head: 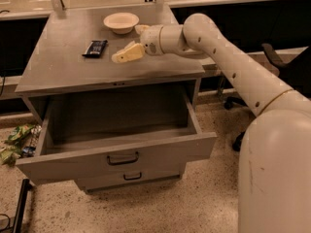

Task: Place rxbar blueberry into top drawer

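Note:
The rxbar blueberry (95, 48), a dark flat bar, lies on the grey cabinet top (63, 72) at the left of middle. My gripper (132, 42) hovers just right of it, above the cabinet top, open and empty; one cream finger (127, 54) points toward the bar, the other finger (142, 29) lies near the bowl. The top drawer (116, 155) is pulled out wide below the cabinet top, and its inside shows nothing in it.
A cream round bowl (121, 22) sits at the back of the cabinet top, just behind my gripper. The shallower lower drawer (132, 176) is shut. Green litter (14, 142) lies on the floor at left. An office chair (279, 67) stands at right.

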`<state>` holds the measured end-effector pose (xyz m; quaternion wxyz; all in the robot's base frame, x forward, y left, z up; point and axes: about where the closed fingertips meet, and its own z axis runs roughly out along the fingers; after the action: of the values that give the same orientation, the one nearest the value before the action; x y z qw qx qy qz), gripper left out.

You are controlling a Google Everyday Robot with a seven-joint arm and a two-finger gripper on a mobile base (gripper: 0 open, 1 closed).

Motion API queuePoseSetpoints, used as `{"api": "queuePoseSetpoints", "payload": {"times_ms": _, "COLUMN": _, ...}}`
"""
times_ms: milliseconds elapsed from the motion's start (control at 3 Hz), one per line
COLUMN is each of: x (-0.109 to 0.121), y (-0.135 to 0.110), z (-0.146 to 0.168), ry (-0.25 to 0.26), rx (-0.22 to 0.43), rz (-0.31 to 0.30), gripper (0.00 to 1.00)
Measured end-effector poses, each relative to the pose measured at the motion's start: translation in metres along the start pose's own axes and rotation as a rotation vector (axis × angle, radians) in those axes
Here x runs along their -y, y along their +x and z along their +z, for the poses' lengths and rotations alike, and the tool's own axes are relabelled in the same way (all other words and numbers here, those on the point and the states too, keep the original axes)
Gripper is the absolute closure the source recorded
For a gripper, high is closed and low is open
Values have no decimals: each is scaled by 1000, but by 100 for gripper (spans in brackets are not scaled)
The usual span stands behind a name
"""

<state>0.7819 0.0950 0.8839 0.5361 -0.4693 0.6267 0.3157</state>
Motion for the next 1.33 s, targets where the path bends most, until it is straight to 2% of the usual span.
{"api": "queuePoseSetpoints", "payload": {"times_ms": 333, "x": 16, "y": -3, "z": 34, "ry": 53, "rx": -18, "rz": 17, "gripper": 0}}
{"api": "queuePoseSetpoints", "payload": {"times_ms": 1000, "x": 20, "y": -4, "z": 71, "ry": 33, "rx": -36, "rz": 41, "gripper": 0}}
{"api": "queuePoseSetpoints", "payload": {"times_ms": 1333, "x": 21, "y": 8, "z": 91, "ry": 4, "rx": -68, "rz": 62, "gripper": 0}}
